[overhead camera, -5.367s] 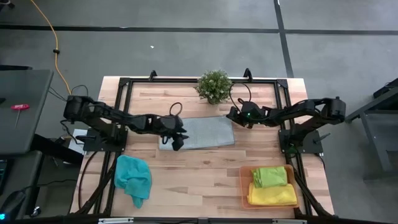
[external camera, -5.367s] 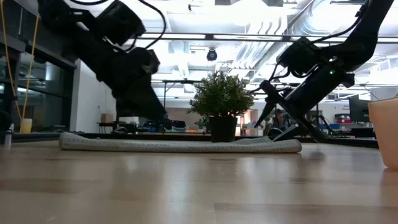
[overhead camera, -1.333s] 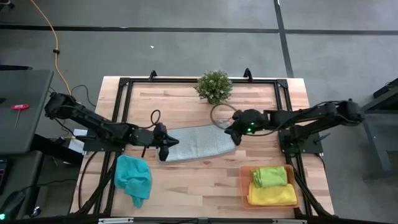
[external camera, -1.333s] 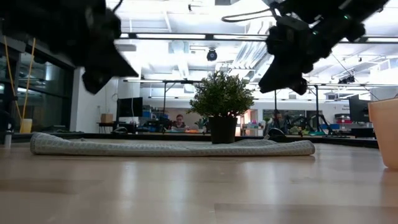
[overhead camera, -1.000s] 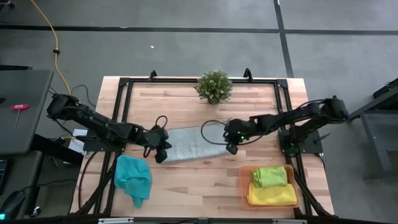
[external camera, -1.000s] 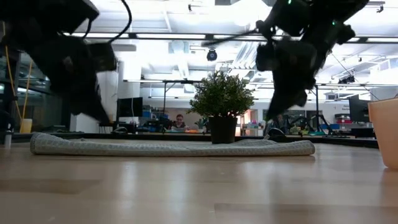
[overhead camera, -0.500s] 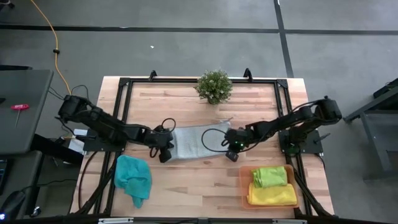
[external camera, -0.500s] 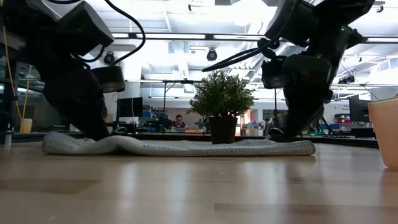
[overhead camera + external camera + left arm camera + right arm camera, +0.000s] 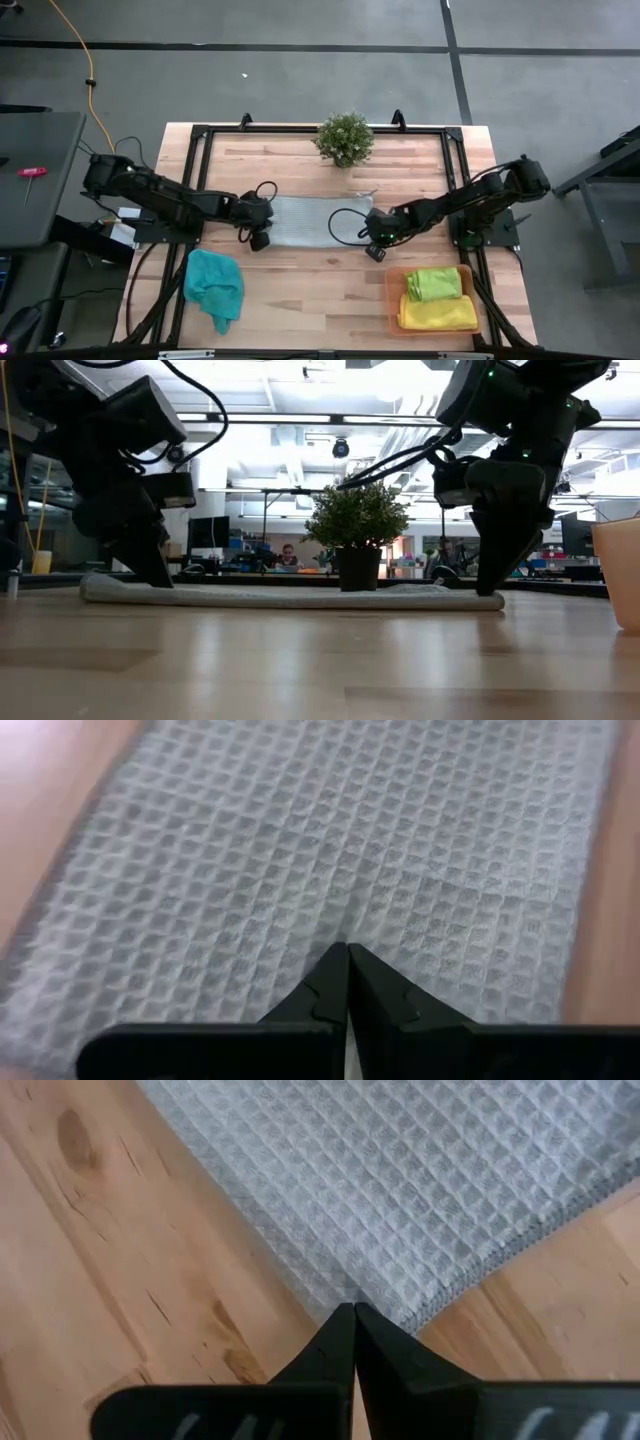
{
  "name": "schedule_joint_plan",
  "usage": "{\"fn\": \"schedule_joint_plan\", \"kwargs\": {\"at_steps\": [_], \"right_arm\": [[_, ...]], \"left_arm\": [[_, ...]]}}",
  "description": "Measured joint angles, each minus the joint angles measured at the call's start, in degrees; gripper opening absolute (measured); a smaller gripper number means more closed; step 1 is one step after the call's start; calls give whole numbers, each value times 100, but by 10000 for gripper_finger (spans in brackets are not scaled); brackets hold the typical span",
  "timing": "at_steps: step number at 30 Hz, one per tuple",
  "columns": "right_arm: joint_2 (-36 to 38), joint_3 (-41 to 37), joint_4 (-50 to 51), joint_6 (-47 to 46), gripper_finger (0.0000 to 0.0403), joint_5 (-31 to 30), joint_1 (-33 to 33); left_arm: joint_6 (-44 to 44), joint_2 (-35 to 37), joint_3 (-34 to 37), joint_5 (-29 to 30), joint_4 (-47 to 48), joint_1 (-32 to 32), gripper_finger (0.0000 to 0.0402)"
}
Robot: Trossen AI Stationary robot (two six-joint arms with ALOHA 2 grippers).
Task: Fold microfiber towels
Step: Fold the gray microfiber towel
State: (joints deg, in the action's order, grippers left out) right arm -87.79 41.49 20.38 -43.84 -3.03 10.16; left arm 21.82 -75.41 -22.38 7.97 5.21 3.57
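Note:
A light grey towel (image 9: pixel 318 221) lies flat, folded to a long strip, in the middle of the table. My left gripper (image 9: pixel 261 238) is shut, its tips down on the strip's left end (image 9: pixel 330 910). My right gripper (image 9: pixel 375 249) is shut too, its tips at the strip's near right corner (image 9: pixel 385 1305). In the low view the left gripper (image 9: pixel 160 581) and the right gripper (image 9: pixel 489 591) stand on the two ends of the strip (image 9: pixel 300 598). A teal towel (image 9: pixel 215 286) lies crumpled at the near left. My left gripper rests its shut fingertips (image 9: pixel 347 952) on the top of the grey towel's left end, slanting down from the table's left. The towel lies flat on the table under them; I cannot tell whether any cloth is caught between the tips. My right gripper sets its shut fingertips (image 9: pixel 353 1310) on the towel's near right corner, right at the folded edge (image 9: pixel 300 1285), steeply from above. The corner lies flat on the wood. Whether cloth is caught between the tips cannot be told.
An orange tray (image 9: pixel 392 300) at the near right holds a lime green towel (image 9: pixel 435 283) and a yellow towel (image 9: pixel 440 314). A potted plant (image 9: pixel 345 138) stands at the far edge. Bare wood lies between the grey towel and the near edge.
Both grippers have come down onto the grey towel's ends, the right one also moving toward the near edge. The towel, skewed a second ago, humped up at its left end half a second ago and now lies flat as a straighter strip.

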Motion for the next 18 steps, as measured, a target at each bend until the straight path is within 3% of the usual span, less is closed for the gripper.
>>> {"fn": "schedule_joint_plan", "kwargs": {"at_steps": [10, 14, 18], "right_arm": [[373, 350, 972, 374, 0, -300, -54], [605, 350, 1332, 380, 0, -299, -80], [889, 348, 1701, 382, 0, -461, -39]], "left_arm": [[0, 1590, -12, -276, 1203, 91, 0], [-32, 2179, -18, -646, 1420, -162, 0], [-100, 2300, -19, -730, 1433, -629, 0]]}}
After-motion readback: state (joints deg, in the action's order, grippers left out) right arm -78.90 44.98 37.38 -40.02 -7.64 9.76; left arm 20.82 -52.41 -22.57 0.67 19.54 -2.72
